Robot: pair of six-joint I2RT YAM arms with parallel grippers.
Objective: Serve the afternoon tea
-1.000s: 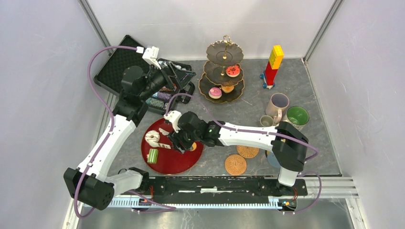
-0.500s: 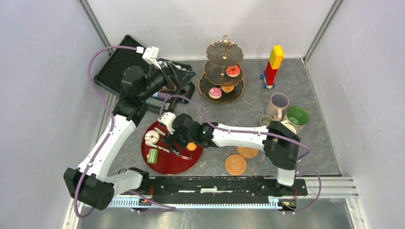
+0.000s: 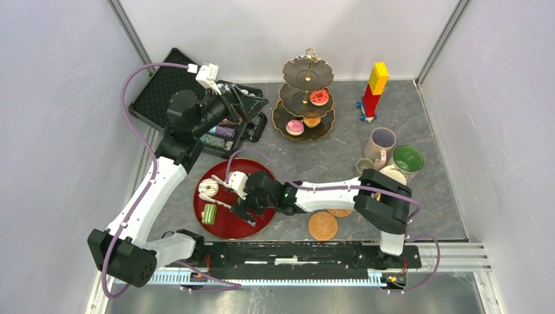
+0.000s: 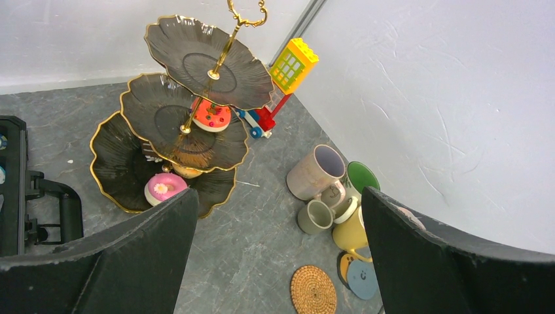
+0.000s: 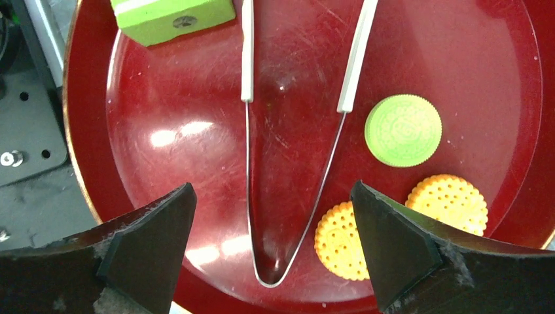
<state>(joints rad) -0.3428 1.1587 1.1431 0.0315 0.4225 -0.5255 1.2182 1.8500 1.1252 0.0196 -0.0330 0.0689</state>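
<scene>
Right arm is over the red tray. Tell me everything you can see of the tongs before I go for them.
The tongs are a thin, shiny metal strip bent into a narrow V, each arm ending in a white sleeve. They lie flat and spread open on the red tray, ungripped, under the right gripper and between its open fingers. One arm passes close beside an orange biscuit; contact is unclear.

A glossy dark-red tray [image 5: 196, 163] fills the right wrist frame, bearing a lime-green biscuit [image 5: 403, 130] embossed with swirls, two orange-yellow dotted biscuits [image 5: 447, 204] and, at the top left, a green block [image 5: 173, 16] striped white. In the left wrist frame, the dark stand [image 4: 196, 65] at upper left is rimmed in gold. At lower right stand a lilac mug [image 4: 314, 173], a green-lined mug [image 4: 362, 178], a yellow mug [image 4: 350, 232] and a grey mug [image 4: 315, 216].
</scene>
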